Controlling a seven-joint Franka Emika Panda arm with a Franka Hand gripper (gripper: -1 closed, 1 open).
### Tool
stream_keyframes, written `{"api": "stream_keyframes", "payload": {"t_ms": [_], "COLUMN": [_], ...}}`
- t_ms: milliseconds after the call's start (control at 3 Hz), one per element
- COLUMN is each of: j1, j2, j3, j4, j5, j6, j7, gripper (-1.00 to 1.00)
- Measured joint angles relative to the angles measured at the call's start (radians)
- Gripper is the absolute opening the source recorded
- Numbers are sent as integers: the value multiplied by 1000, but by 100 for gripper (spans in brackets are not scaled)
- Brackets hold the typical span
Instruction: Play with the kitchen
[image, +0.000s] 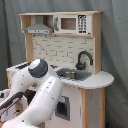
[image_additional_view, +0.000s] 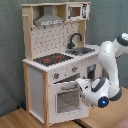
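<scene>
Grey curtain (image: 10, 55) backdrop, wooden floor (image_additional_view: 20, 119).

Both exterior views are soft and slightly blurred, with fine detail smeared. Light is even and diffuse, moderately bright, with no harsh glare. The tall white and light-wood toy kitchen (image: 65, 55) (image_additional_view: 57, 60) throws only faint shadow under its grey hood and counter overhang. The grey curtain backdrop (image: 112, 40) (image_additional_view: 10, 50) looks dim and flat.

White and light-wood kitchen (image_additional_view: 45, 70) with black-red stovetop (image_additional_view: 52, 58), grey hood (image_additional_view: 49, 21).
</scene>
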Motion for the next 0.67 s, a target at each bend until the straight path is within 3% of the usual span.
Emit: {"api": "stream_keyframes", "payload": {"t_ms": [333, 667], "j1": [-85, -169], "j2": [0, 0], "j3": [-1, -2], "j4": [-30, -83], "j5": [-49, -66], "j6": [10, 20], "j7": [-2, 15], "gripper": [100, 100]}}
